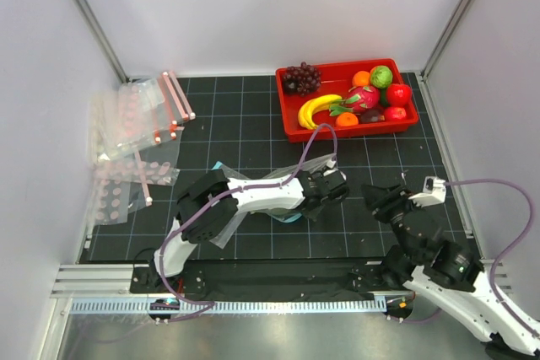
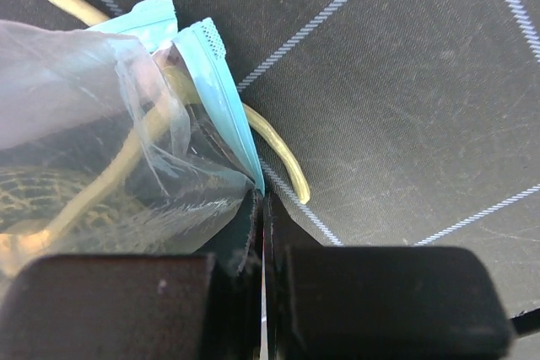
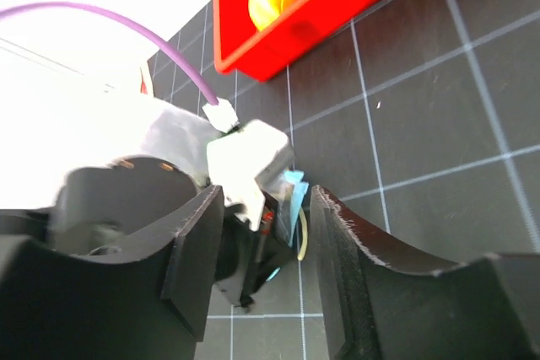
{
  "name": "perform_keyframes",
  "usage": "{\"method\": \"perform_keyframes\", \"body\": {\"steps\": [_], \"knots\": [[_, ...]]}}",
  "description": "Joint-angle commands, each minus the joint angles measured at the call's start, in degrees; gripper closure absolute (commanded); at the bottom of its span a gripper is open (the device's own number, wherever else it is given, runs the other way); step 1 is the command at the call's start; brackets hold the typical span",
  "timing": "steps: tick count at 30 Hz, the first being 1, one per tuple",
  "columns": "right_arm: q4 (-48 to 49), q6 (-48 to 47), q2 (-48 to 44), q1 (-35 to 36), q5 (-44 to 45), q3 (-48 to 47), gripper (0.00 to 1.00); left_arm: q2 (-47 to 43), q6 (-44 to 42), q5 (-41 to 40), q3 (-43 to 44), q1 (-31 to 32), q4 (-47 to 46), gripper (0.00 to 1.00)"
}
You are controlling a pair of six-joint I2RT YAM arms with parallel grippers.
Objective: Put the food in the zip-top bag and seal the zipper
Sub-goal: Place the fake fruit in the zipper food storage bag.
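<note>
Far L of the desk (image 1: 253,115): a loose heap of clear bags w/ pink-red strips (image 1: 139,128), well apart from everything else.

L arm (image 1: 253,196) reaches from its base across to desk centre. It lies over the zip-top bag (image 2: 76,99), so the top view shows only bits of clear plastic and a teal scrap by the arm.

L wrist view: L gripper (image 2: 262,208) is clenched, jaws pressed together on the end of the teal zipper (image 2: 221,94), right at the bag's mouth. The bag is crumpled and sits on the desk. The netted melon (image 2: 34,196) shows thru the plastic, so it's inside. Its pale yellow stem (image 2: 283,158) pokes past the mouth onto the desk. Mouth looks unsealed near the stem.

Back R: red tray (image 1: 291,128) holds the banana (image 1: 314,111), dark grapes (image 1: 301,77), pink dragon fruit (image 1: 363,99), a bright green round fruit (image 1: 381,76) and a small red round fruit (image 1: 398,94). All are in the tray, none in the bag.

R gripper (image 3: 268,217) is just R of the L gripper, above the desk. Jaws are spread and hold nothing. Its wrist cam looks between them at the L gripper and the teal strip.
</note>
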State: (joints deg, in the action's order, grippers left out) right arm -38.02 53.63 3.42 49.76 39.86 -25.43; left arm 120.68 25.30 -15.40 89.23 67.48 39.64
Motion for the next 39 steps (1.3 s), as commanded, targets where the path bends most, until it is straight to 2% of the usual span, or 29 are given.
{"method": "perform_keyframes", "body": {"steps": [1,2,8,12,17,18,21,26,32,33,35,36,37,39], "knots": [[-3.6,-3.4,4.9,0.2,4.9,-8.9,0.46,1.8,1.0,1.5,0.3,0.1,-3.6,1.0],[-3.3,-4.5,6.0,0.3,5.1,-10.6,0.45,1.1,1.2,1.3,-0.2,0.2,-3.7,0.99],[-0.2,-11.8,12.1,0.2,9.9,-19.4,0.41,-5.3,0.8,0.1,-3.1,1.1,-4.6,0.8],[4.9,-15.7,11.2,0.3,10.6,-18.8,0.37,-7.9,-0.6,-2.8,-3.7,3.1,-4.6,0.61],[10.8,-19.9,8.0,0.2,10.7,-14.1,0.26,-11.1,-1.6,-6.3,-3.8,5.9,-4.5,0.5],[11.5,-20.4,7.6,0.2,10.8,-13.5,0.2,-11.6,-1.6,-6.5,-3.8,6.3,-4.2,0.46],[13.4,-22.8,6.8,0.2,11.6,-12.0,0.19,-14.5,-1.7,-7.2,-4.2,7.5,-4.3,0.38],[14.1,-25.2,8.1,0.2,12.6,-15.0,0.15,-19.9,-2.2,-7.5,-5.4,9.9,-3.9,0.3],[19.7,-26.9,12.8,0.3,8.0,-13.0,0.06,-37.3,0.4,-14.6,-13.2,10.8,-4.6,0.27],[21.4,-26.9,14.1,0.2,5.0,-11.8,0.04,-42.6,1.0,-16.5,-16.4,10.6,-4.7,0.27],[23.2,-27.0,15.3,0.3,2.0,-10.5,0.02,-48.1,2.1,-17.4,-19.6,10.5,-5.4,0.26],[25.3,-27.5,15.8,0.2,-0.1,-9.4,0.0,-50.8,3.6,-17.8,-24.1,10.4,-6.0,0.25],[26.1,-28.0,17.2,0.3,-3.4,-8.9,0.01,-56.7,4.7,-19.0,-26.1,10.4,-6.4,0.24],[28.2,-28.5,18.6,0.1,-6.2,-7.4,0.0,-62.2,8.6,-20.7,-30.8,10.3,-7.0,0.2]]}}
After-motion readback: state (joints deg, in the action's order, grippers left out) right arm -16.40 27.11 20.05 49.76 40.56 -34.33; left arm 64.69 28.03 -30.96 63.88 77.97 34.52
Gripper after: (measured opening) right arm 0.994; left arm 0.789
